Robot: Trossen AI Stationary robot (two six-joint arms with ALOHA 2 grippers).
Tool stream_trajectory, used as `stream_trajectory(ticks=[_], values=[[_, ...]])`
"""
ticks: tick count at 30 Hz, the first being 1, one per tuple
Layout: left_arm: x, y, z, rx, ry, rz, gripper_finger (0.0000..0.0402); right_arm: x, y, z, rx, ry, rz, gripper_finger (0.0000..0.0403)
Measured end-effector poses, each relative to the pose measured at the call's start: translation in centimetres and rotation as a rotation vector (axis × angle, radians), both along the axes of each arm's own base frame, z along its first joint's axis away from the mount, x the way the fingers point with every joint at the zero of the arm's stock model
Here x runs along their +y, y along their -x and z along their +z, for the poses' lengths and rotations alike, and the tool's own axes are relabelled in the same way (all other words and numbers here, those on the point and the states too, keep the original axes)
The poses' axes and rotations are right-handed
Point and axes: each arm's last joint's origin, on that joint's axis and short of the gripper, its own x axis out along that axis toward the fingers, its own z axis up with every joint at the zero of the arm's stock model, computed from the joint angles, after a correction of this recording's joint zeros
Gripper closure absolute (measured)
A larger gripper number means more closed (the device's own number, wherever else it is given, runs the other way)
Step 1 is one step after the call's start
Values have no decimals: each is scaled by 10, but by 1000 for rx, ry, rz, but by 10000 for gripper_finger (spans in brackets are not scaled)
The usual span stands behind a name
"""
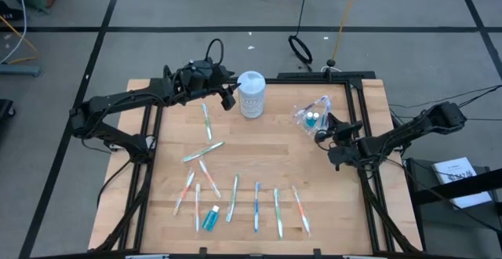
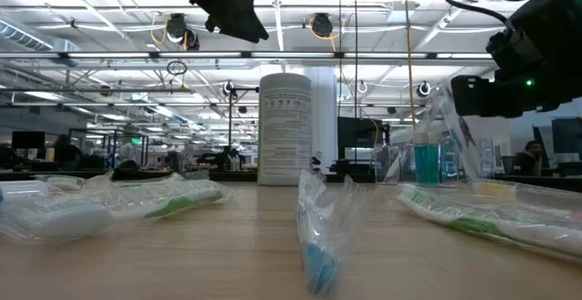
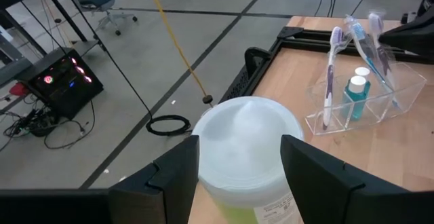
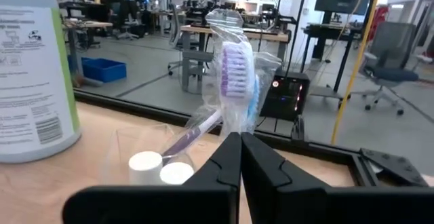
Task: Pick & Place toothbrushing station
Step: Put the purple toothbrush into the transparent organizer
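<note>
The wooden tabletop (image 1: 267, 161) carries the toothbrushing items. A clear plastic cup (image 1: 312, 116) sits near the far right corner; in the left wrist view it reads as a clear holder containing upright toothbrushes and two teal bottles with white caps. A white cylindrical canister (image 1: 251, 94) stands at the far edge near the centre.

The left pincer (image 1: 228, 96) hangs just beside the canister on its left. Its fingers (image 3: 178, 173) stand part open and hold nothing; contact with the canister cannot be confirmed.

The right pincer (image 1: 323, 133) is just beside the cup, on its near side. Its jaws are fully closed, tips pressed together with nothing visible between them. A wrapped purple-bristled toothbrush (image 4: 234, 71) leans in the cup directly ahead of those tips.

Loose wrapped toothbrushes lie across the left and near parts of the tabletop. One lies near the far left (image 1: 207, 121), one green-toned brush lies slanted toward the centre (image 1: 203, 151), and a row runs along the near edge, including a blue brush (image 1: 256, 206) and an orange one (image 1: 300, 209). A third teal bottle lies within that row, near the near edge.
</note>
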Motion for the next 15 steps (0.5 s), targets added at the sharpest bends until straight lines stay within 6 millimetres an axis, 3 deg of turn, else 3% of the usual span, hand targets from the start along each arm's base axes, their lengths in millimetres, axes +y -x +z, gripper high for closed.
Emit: stream_trajectory(ticks=[7,15], values=[[0,0,-1,6,2,0,188,2,-6,11,27,19,9,387],[0,0,-1,5,2,0,188,2,-8,11,45,4,55,334]])
